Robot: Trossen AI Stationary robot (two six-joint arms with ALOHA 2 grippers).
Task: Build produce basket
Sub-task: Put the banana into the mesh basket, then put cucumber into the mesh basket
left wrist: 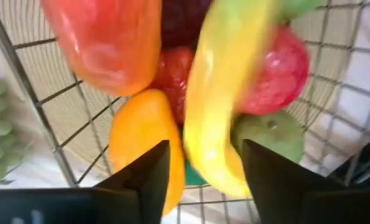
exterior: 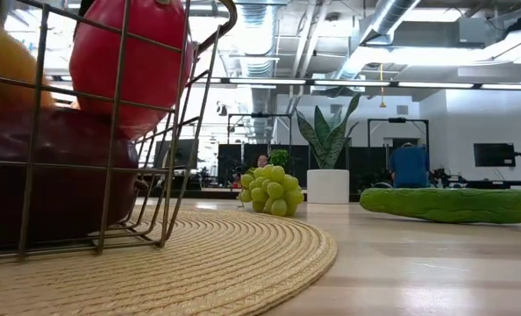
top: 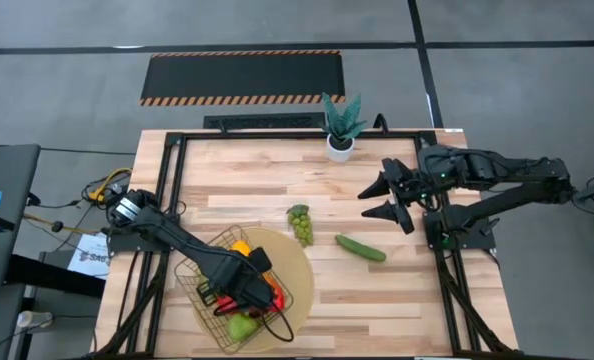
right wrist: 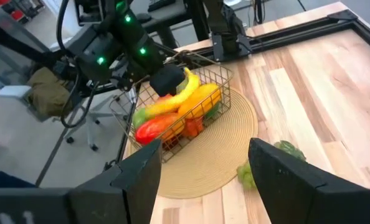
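Observation:
The golden wire basket (top: 184,272) stands on the round tan mat (top: 302,272), near the table's near-left part. It holds a red-orange mango (left wrist: 104,43), an orange-yellow mango, a red apple (left wrist: 278,62), a green pear (left wrist: 266,134) and a yellow banana (left wrist: 216,112) lying on top. My left gripper (left wrist: 205,149) is open over the basket, its fingers on either side of the banana. Green grapes (top: 299,224) and a green cucumber (top: 360,248) lie on the bare wood right of the mat. My right gripper (top: 389,198) is open, held above the table's right half. My left gripper is opening to let go of the banana's end (left wrist: 225,177), one finger on each side of it. I cannot tell whether either finger touches it. The banana (right wrist: 184,88) lies slanted on the other fruit in the basket.
A spiky green plant in a white pot (top: 341,128) stands at the far edge. Black frame rails (top: 447,290) run along the table's left and right sides. Bare wood lies between the cucumber and the near edge.

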